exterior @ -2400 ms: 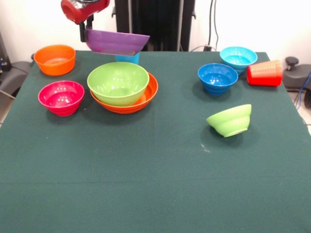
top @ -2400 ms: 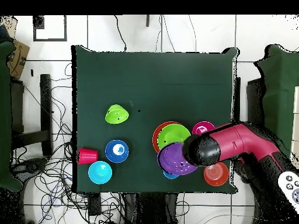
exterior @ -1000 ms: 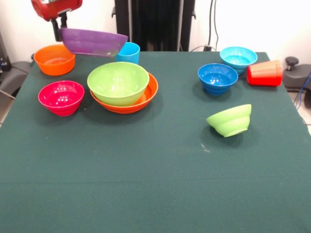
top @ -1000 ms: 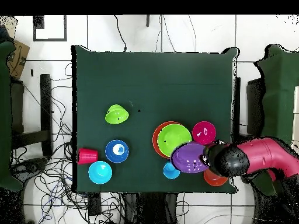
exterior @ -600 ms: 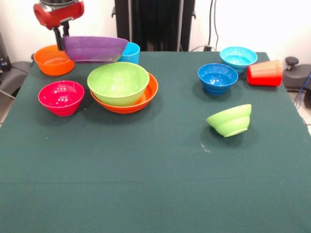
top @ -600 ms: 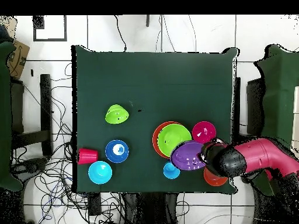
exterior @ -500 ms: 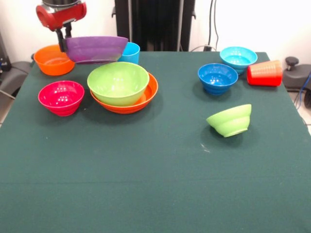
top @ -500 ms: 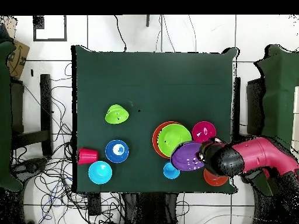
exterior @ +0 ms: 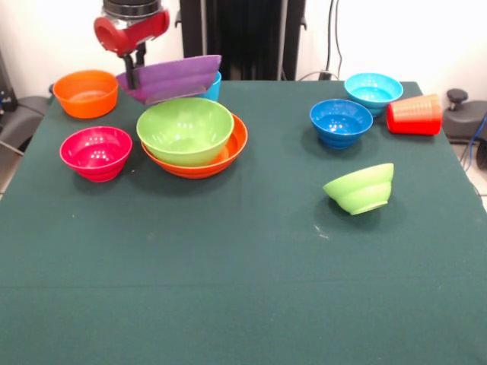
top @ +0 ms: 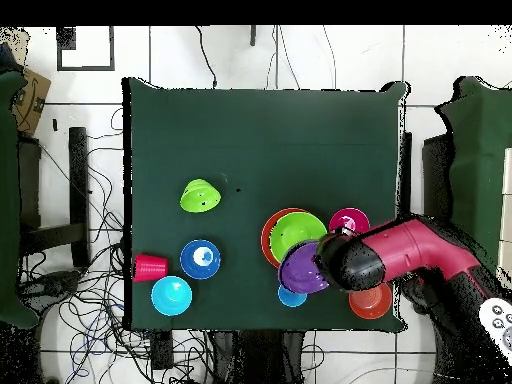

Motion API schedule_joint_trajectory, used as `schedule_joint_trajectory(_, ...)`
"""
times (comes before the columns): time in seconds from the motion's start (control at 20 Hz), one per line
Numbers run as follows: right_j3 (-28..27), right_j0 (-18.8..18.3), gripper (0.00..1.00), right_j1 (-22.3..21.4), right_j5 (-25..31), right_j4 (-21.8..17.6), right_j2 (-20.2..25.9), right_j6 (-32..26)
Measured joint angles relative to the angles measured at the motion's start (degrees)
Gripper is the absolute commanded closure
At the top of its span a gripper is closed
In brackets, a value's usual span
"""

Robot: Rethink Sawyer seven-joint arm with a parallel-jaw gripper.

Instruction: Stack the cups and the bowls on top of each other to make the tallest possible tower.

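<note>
My gripper (exterior: 133,74) is shut on the rim of the large purple bowl (exterior: 171,78), held tilted in the air just behind the large lime green bowl (exterior: 185,128), which sits nested in the large orange bowl (exterior: 228,152). In the overhead view the purple bowl (top: 298,268) overlaps the green bowl's (top: 295,233) edge. The light blue cup (exterior: 211,89) stands behind the purple bowl, mostly hidden. The red cup (exterior: 415,115) lies on its side at the right. Small bowls: orange (exterior: 86,93), magenta-red (exterior: 96,152), dark blue (exterior: 340,122), light blue (exterior: 373,90), tipped lime green (exterior: 360,188).
The red arm (top: 420,255) reaches in over the table's edge in the overhead view, covering part of the small orange bowl (top: 372,301). The green table cloth (exterior: 243,289) stretches wide in front of the bowls.
The gripper has carried the purple bowl to the right in the front view, from over the small orange bowl toward the lime green bowl, and the bowl now tilts more.
</note>
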Motion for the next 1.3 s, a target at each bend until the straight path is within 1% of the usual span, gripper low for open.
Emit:
schedule_joint_trajectory(0.25,0.1,2.0,1.0,-1.2,0.0,0.5,0.0,0.0)
schedule_joint_trajectory(0.45,0.1,2.7,1.0,-2.5,0.0,1.0,0.0,0.0)
schedule_joint_trajectory(0.8,0.1,2.6,1.0,-3.5,0.0,1.0,0.0,0.0)
schedule_joint_trajectory(1.1,0.2,1.9,1.0,-4.2,0.0,2.7,0.0,0.0)
schedule_joint_trajectory(1.3,0.3,1.7,1.0,-4.4,0.0,3.2,0.0,0.0)
